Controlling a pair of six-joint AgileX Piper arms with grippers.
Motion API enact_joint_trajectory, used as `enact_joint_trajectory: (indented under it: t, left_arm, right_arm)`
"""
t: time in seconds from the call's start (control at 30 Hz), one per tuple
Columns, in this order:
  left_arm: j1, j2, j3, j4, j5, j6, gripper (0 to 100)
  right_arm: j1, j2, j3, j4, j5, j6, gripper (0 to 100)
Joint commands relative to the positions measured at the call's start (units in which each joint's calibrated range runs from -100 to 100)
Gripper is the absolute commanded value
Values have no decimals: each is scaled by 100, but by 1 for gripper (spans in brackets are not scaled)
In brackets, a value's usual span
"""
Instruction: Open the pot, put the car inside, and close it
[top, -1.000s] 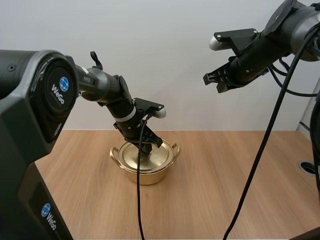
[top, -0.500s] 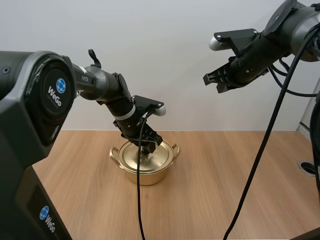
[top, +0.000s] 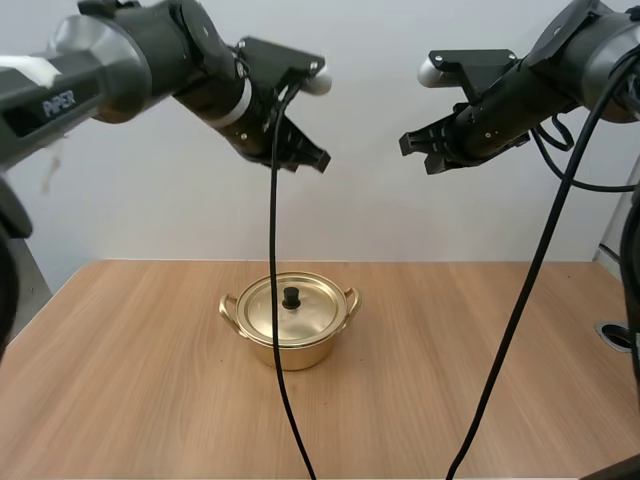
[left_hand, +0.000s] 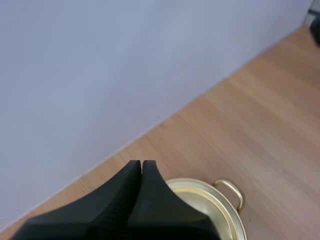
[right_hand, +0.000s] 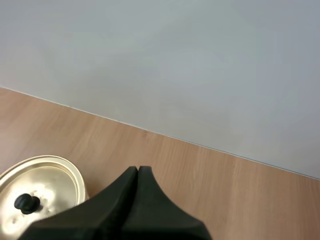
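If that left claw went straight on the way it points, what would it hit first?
Probably the bare table just past the pot, near the wall. The left gripper is shut and aimed downward. Depth is unclear, so it might clip the pot's rim instead.

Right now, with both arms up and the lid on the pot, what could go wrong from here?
1. The lid hides the gold pot's inside, so whether the car is in there cannot be checked. Calling it done may be premature.
2. The left gripper and right gripper hang shut, high above the table. If either goes for the black knob unopened, it would likely shove the lid or slide the pot.
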Motion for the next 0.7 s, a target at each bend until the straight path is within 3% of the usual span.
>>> enact_joint_trajectory:
  t: [0.0, 0.1, 0.2, 0.27, 0.43, 0.67]
  left_arm:
    - [4, -405, -54, -4, -25, 1, 0]
    - [4, -900, -54, -82, 432, -255, 0]
    - [4, -1320, -54, -227, 693, -251, 0]
    - [4, -1603, -54, -341, 567, -298, 0]
    - [4, -2275, -24, 539, -858, -1632, 0]
    - [4, -3045, 318, 2049, -1216, -2976, 0]
  right_arm:
    - [-2, -5, -9, 340, 295, 195, 0]
    - [-2, -71, -9, 812, 672, 469, 0]
    - [-2, -268, -9, 1573, 749, 133, 0]
    - [10, -546, -9, 1751, 300, 95, 0]
    - [218, -1426, 61, 961, -1377, 348, 0]
    - [432, -2586, 420, -422, -2990, 1103, 0]
